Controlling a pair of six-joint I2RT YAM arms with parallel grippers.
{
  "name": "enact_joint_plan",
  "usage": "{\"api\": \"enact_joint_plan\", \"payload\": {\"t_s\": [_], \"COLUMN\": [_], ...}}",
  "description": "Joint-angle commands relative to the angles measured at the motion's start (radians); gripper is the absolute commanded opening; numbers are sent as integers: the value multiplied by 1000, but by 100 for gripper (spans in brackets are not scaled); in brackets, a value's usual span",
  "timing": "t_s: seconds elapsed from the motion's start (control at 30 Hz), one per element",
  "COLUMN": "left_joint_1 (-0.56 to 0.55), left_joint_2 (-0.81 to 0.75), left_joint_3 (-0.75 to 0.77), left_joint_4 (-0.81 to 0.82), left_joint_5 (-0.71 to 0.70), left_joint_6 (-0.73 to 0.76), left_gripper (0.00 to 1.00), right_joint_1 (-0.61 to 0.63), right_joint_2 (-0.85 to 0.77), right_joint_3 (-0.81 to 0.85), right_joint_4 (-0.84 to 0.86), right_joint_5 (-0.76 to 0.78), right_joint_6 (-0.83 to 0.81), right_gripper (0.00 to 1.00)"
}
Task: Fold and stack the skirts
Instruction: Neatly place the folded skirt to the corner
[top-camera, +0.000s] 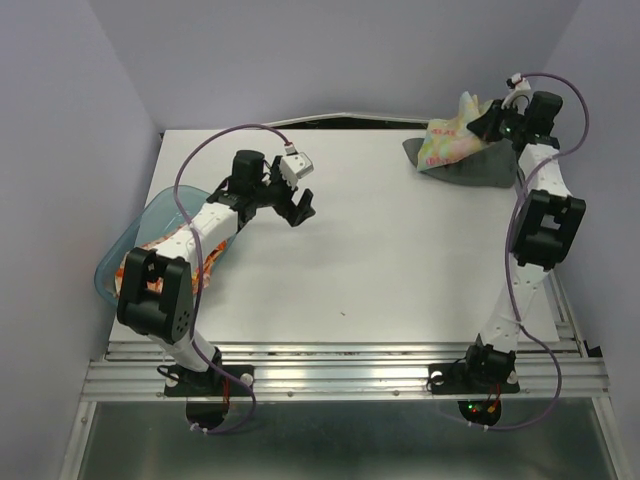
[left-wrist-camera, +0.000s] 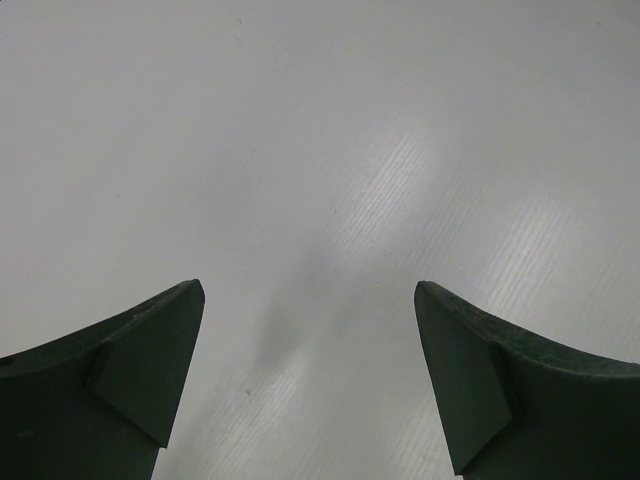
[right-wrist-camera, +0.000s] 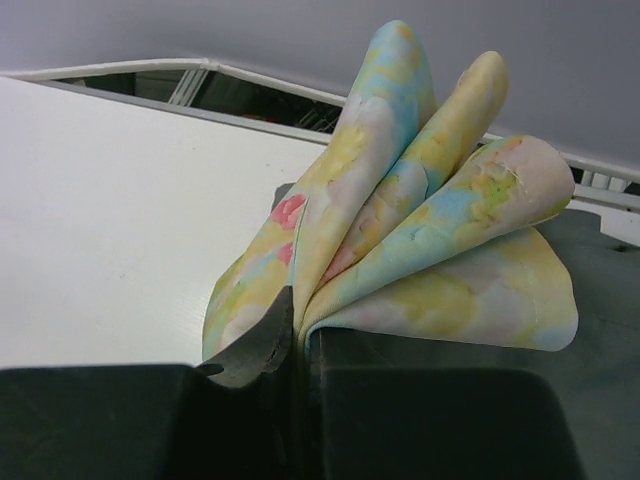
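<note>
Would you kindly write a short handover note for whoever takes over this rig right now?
Left gripper: open, empty, over the bare white table.
Right gripper: shut on the pale yellow-blue pastel floral cloth skirt, its bunched folds raised at the far right corner.
Plain dark grey cloth skirt: lies under the pastel one at that corner.
White cloth skirt with orange-red flowers: in the translucent blue plastic basin at left, untouched.
Done: grey skirt placed, pastel one held over it.
Left: finish the pastel fold, then fold and stack the basin skirt.
</note>
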Motion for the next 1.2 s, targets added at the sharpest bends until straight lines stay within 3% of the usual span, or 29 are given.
{"api": "enact_joint_plan", "payload": {"t_s": [0.0, 0.27, 0.37, 0.53, 0.57, 0.6, 0.73, 0.87, 0.9, 1.03, 1.17], "left_joint_1": [0, -7, -13, -20, -20, -20, -20, -18, -18, -15, -13], "left_joint_2": [5, 5, 8, 8, 6, 3, -15, -49, -60, -125, -172], "left_joint_3": [19, 19, 23, 30, 31, 30, 43, 80, 83, 97, 80], "left_joint_4": [-11, -27, -51, -62, -62, -63, -79, -119, -119, -126, -155], "left_joint_5": [22, 8, 6, -8, -11, -23, -57, -124, -152, -285, -287], "left_joint_6": [-6, -19, -26, -32, -33, -36, -62, -99, -113, -147, -148], "left_gripper": [99, 99, 99, 99, 99, 99, 99, 99, 99, 99, 99], "right_joint_1": [-34, -86, -97, -106, -106, -106, -106, -106, -94, -43, -16], "right_joint_2": [55, 170, 193, 212, 218, 221, 226, 184, 169, 41, -53], "right_joint_3": [84, 156, 159, 162, 173, 180, 208, 190, 179, 81, -17], "right_joint_4": [34, 17, 17, 18, 18, 18, 17, 14, 9, 17, 12], "right_joint_5": [-73, -94, -66, 63, 87, 132, 257, 305, 307, 347, 270], "right_joint_6": [77, 1, -33, -81, -79, -78, -102, -131, -141, -181, -112], "right_gripper": [1, 1, 5, 25, 32, 49, 79, 91, 99, 100, 99]}}
